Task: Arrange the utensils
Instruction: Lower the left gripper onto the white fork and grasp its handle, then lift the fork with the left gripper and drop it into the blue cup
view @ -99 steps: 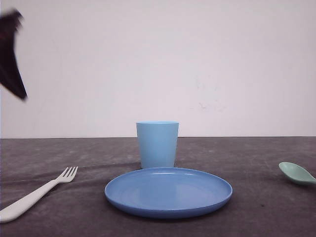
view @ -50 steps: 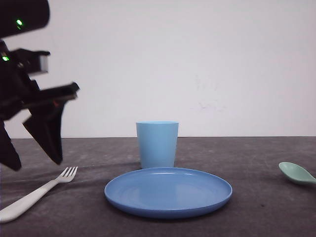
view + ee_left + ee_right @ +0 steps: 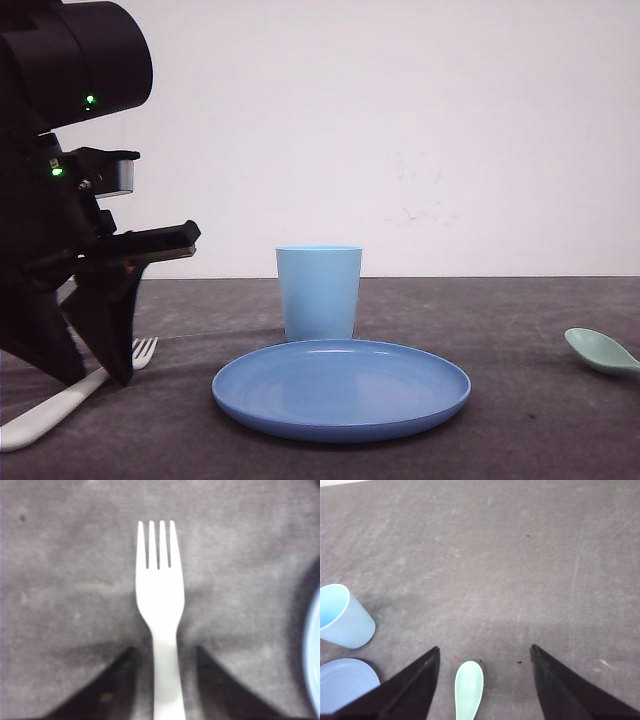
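Parts hidden or cut off by the edges

In the front view the left gripper (image 3: 95, 370) covers the middle of the fork (image 3: 40, 418), and the spoon (image 3: 601, 351) runs off the right edge, handle unseen. The left wrist view is soft; the fork's handle leaves the picture between the fingers (image 3: 112, 690). In the right wrist view the plate (image 3: 342, 685) and spoon handle are cropped.

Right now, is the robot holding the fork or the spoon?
Neither. The left gripper is open astride the fork handle; the right gripper is open around the spoon.
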Action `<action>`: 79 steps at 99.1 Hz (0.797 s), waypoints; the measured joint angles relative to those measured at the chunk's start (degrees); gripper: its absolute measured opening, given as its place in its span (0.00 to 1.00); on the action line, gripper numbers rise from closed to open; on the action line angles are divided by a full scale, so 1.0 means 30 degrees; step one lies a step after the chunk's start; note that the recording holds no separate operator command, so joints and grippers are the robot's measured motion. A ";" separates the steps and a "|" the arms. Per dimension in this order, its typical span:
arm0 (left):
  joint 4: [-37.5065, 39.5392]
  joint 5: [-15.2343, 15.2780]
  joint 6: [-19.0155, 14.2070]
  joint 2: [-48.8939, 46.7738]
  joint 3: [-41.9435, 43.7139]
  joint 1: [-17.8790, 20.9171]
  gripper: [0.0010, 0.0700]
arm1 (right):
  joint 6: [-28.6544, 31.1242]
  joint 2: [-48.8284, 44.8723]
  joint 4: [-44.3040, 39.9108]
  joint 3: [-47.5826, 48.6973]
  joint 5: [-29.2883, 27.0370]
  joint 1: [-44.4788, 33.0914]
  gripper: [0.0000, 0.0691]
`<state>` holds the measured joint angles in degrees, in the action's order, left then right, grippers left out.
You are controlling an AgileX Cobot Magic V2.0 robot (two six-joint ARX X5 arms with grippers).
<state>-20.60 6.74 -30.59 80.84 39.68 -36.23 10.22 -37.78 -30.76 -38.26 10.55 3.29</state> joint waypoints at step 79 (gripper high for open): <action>1.0076 0.2616 0.3082 -0.3475 0.1851 -0.0546 0.05 | 0.0000 -0.0044 0.0066 0.0000 -0.0007 0.0000 0.52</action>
<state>9.63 14.59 -21.34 70.41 45.23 -37.87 10.22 -37.91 -30.57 -38.26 10.52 3.29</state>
